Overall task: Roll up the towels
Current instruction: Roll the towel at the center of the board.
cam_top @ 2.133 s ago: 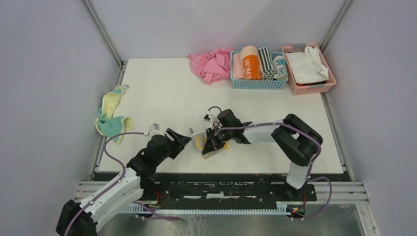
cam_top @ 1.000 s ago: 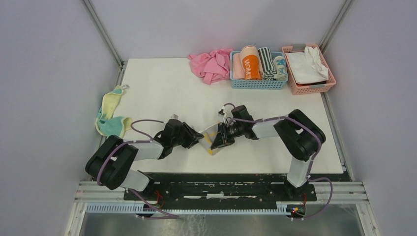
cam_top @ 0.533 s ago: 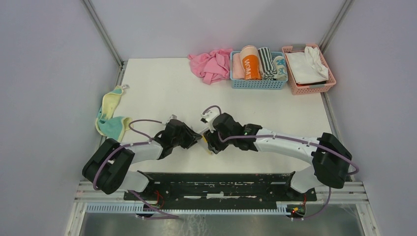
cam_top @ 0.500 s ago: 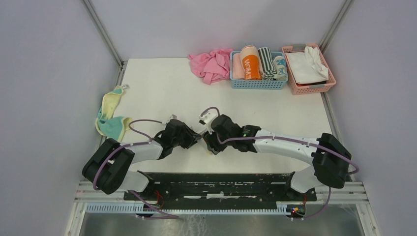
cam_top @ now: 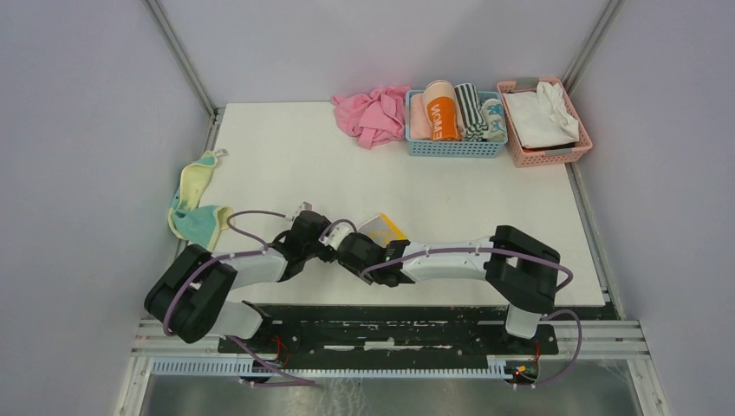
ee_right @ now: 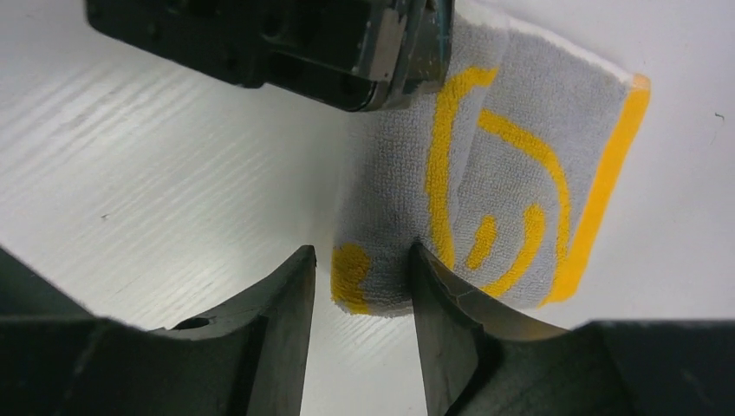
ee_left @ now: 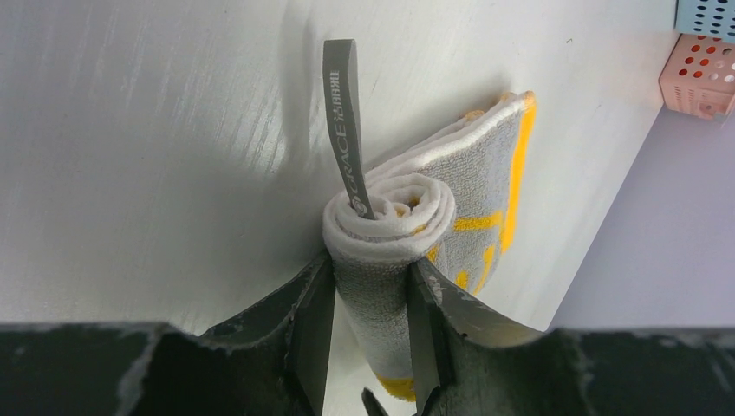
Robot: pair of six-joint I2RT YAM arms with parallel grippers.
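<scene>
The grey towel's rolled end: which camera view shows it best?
The left wrist view: the grey towel shows its spiral end head-on, gripped by the left pincer. The right wrist view shows only its flat side with yellow marks; the top view shows just a corner beside the arms.

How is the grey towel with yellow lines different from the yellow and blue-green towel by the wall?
The grey towel is rolled into a coil at one end; the yellow and teal towel lies loose and crumpled. The grey towel sits between the jaws of the left gripper; nothing touches the yellow and teal towel. The grey one lies near the front middle, the other at the left edge. Both are small towels.
</scene>
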